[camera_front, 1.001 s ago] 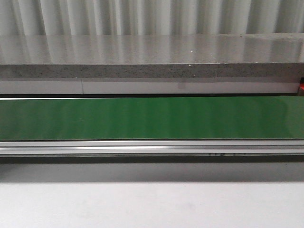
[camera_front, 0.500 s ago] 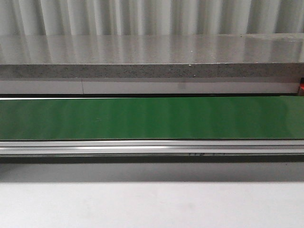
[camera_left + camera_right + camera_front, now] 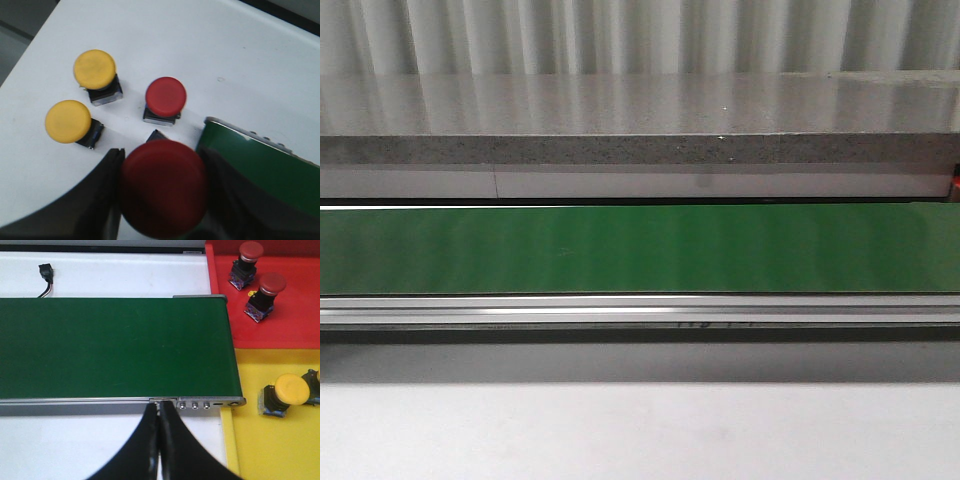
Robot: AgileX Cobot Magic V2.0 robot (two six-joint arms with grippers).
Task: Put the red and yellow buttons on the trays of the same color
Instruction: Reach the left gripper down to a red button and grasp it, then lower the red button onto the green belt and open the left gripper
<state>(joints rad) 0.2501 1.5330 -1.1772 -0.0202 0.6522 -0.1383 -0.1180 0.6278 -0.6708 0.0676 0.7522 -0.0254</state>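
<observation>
Left pincer [image 3: 162, 200] clamps a red button [image 3: 163, 187] above the white table [image 3: 200, 45].
Right pincer [image 3: 159, 450] closed, empty, beside green conveyor belt [image 3: 110, 347]; red tray [image 3: 290, 315] holds two, yellow tray [image 3: 270, 450] two.

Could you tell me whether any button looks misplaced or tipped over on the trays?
Nothing stands out: two red buttons sit upright on the red tray, and two yellow buttons sit on the yellow tray.

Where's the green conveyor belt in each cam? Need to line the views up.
Front: green conveyor belt spans the full width, mid-frame.
Left wrist: only one end of it, beside the left end effector shut on a red button.
Right wrist: its other end, next to the red tray and yellow tray.
Shared landmark: the belt itself.
</observation>
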